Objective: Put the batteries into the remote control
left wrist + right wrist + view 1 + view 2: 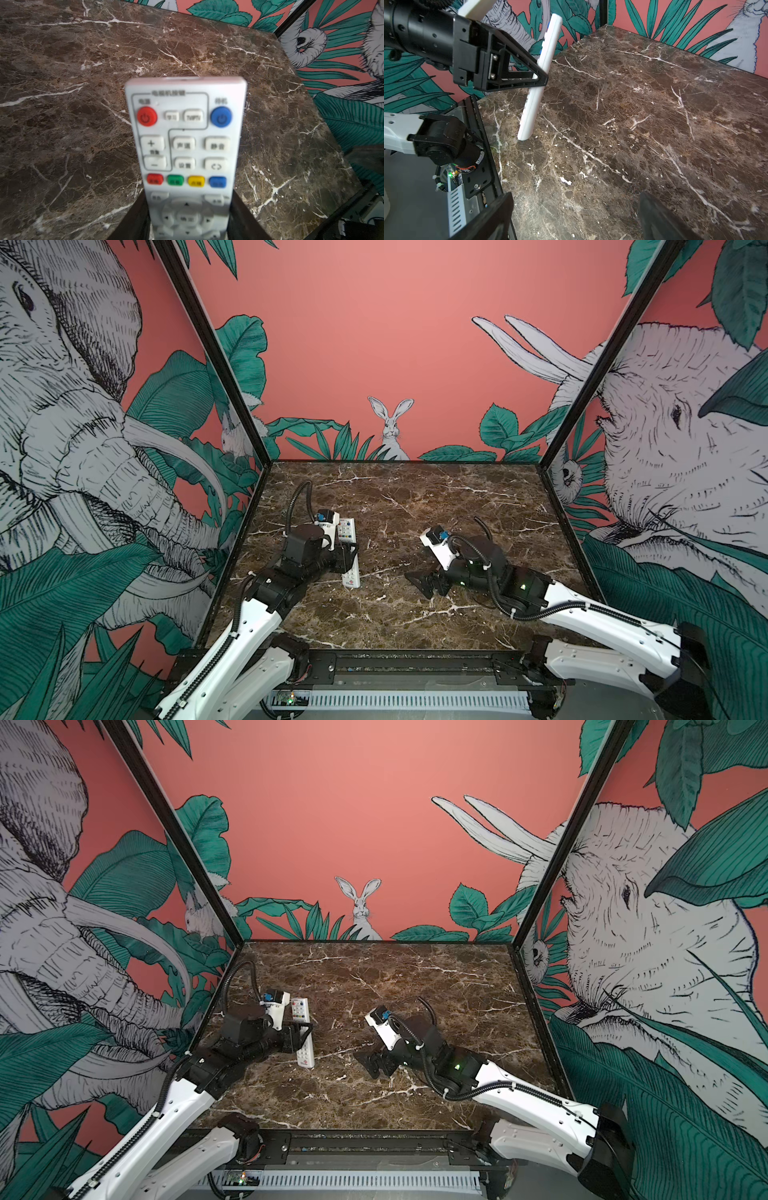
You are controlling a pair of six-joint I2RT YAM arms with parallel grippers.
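Remote control: the long slim white plastic remote control (347, 530) (300, 1009) (182, 145) (533, 108) is over the left side of the desk, tilted, with its button face up towards the left wrist camera.
Remote ends: the end with the red logo is the lower end, held above the desk, nearer the robot's base. How far above cannot be told. The end with the coloured buttons is raised and points towards the back wall.
Buttons: the left wrist view shows a round red button (146, 116) and a round blue button (221, 117) near the raised end. Further down the face is a row of four small buttons (186, 180): red, green, yellow and blue.
Left gripper: the left gripper (348, 555) (300, 1032) (189, 199) pinches the remote control across its width near mid-length, with one black finger on each long edge.
Right gripper: the right gripper (430, 585) (376, 1063) (575, 199) is raised over the middle of the desk, well apart from the remote control. Its fingers are spread wide with only bare desk between them.
Desk: the dark brown marble-patterned desk (415, 506) (395, 977) has white veins.
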